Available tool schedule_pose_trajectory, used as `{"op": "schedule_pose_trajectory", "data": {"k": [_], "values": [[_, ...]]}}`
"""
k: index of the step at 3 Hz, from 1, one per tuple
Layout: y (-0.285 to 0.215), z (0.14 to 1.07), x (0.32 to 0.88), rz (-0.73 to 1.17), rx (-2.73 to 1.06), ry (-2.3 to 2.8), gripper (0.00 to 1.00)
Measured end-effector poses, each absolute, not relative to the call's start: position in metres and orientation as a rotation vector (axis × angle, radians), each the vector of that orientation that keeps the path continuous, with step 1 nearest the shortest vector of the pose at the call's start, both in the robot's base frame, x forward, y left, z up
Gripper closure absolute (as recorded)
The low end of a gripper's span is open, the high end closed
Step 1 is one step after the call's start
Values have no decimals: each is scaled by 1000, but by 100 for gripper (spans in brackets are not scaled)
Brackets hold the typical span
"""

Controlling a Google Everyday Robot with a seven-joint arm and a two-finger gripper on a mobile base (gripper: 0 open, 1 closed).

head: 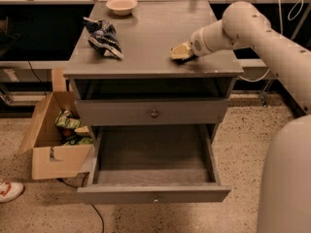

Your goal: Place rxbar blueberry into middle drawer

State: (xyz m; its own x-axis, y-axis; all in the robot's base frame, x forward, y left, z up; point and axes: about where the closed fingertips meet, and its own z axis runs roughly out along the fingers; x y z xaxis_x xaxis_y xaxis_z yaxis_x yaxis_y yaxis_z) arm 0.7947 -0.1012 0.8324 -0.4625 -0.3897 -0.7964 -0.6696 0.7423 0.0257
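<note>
**Gripper [181,52] at cabinet's [150,33] right front**

The gripper sits low on the cabinet's top. The middle drawer [153,194] stands pulled out at the cabinet's base. 1 snack bag [104,37] lies on the top's left.

Bowl [121,5] at worktop [150,30] rear, snack bag [103,37] left, gripper [181,52] right, middle drawer [126,194] open below, cardboard box [51,161] left on floor

One view: high, fronting cabinet [150,38], angled down, mid-range; gripper [182,52] at cabinet top, right front.
</note>
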Motion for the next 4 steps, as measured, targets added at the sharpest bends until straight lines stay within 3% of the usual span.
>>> {"op": "schedule_pose_trajectory", "data": {"k": [2,4], "values": [[-119,902,738,537,-961,1743,100],[-101,897,701,608,-1164,1675,100]]}}
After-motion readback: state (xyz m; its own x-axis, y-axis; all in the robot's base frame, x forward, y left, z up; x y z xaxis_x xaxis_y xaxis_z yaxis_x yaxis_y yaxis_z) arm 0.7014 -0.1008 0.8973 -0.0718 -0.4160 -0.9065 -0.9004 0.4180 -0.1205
